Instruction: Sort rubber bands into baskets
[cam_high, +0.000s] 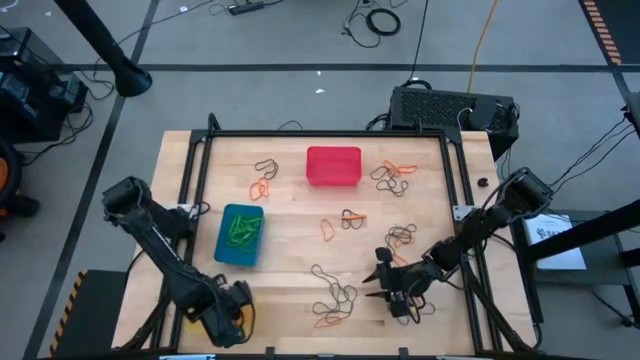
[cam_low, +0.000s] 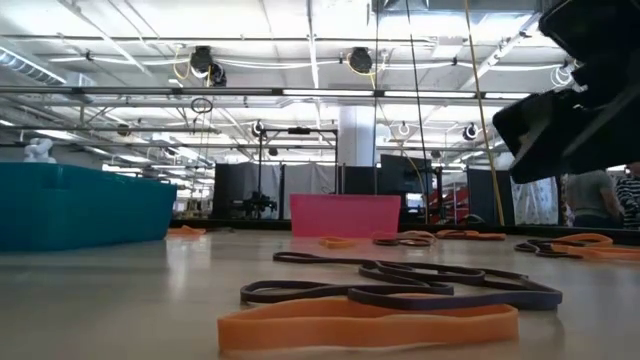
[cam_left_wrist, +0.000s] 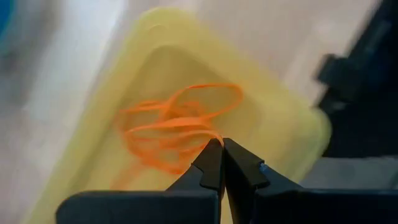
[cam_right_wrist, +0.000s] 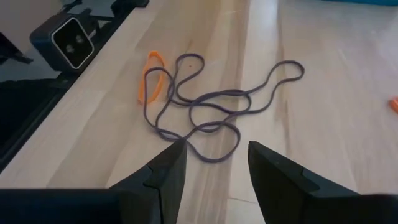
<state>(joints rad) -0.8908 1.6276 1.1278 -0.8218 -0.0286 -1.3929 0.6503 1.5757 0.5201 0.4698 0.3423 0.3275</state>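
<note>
My left gripper (cam_high: 236, 312) hangs at the near left over the yellow basket (cam_left_wrist: 273, 106), pointing down, shut on an orange rubber band (cam_left_wrist: 186, 124). In the high view it hides most of the yellow basket (cam_high: 248, 322). The blue basket (cam_high: 240, 235) holds green bands, and the red basket (cam_high: 333, 165) stands at the far middle. My right gripper (cam_right_wrist: 214, 152) is open, low over the table at the near right. Its fingertips stand on either side of the near loop of a tangle of dark bands (cam_right_wrist: 211, 106); an orange band (cam_right_wrist: 152, 84) lies beside the tangle. My left gripper pinches the orange band between its two fingertips, where the strands gather (cam_left_wrist: 210, 137). The fingers come from above, pointing down. The band's loops hang slack below the fingers over the inside of the yellow basket; whether they rest on its floor I cannot tell.
Loose orange and dark bands lie scattered over the wooden table: near the red basket (cam_high: 392, 175), at the middle (cam_high: 340, 222), and at the near middle (cam_high: 335, 300). A black frame rail (cam_high: 330, 133) borders the table. A small camera (cam_right_wrist: 71, 40) sits at the near edge.
</note>
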